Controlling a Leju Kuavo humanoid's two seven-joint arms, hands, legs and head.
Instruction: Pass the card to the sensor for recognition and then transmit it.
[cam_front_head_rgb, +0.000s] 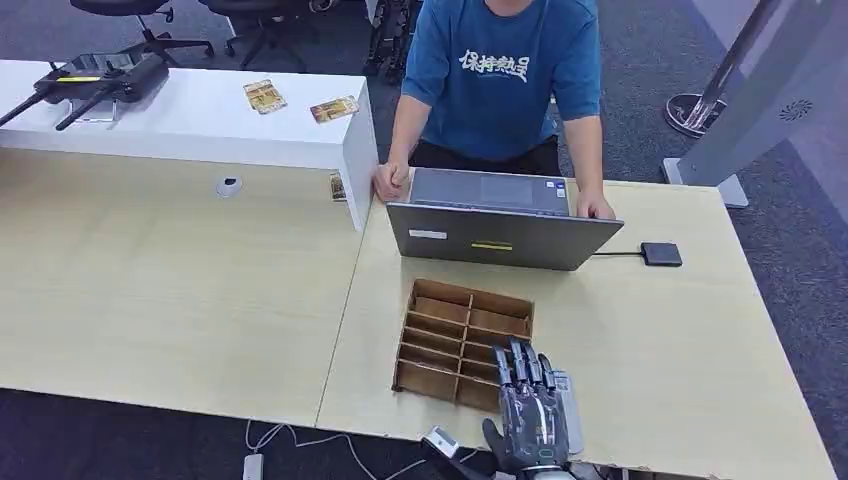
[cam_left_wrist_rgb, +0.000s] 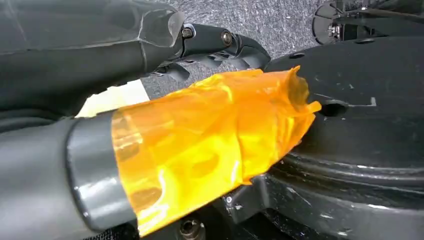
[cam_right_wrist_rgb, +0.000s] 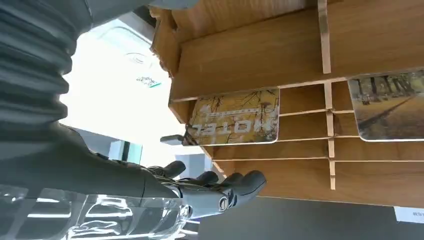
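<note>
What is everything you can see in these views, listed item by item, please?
wooden card rack: one, brown, near table edge
hotel cards: two in the rack, yellow-brown
loose cards: two, yellow, on the white counter
laptop: one, grey, behind the rack
sensor: one, black, right of the laptop, cabled
person: one, blue shirt, hands at the laptop
right robot hand: grey, over the rack's near edge, empty
left robot hand: thumb wrapped in orange tape

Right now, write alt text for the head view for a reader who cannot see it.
The robot's right hand reaches over the near end of a wooden divided tray on a pale table. Behind the tray, a person in a blue shirt leans on an open laptop; two cards lie on a white counter.
</note>
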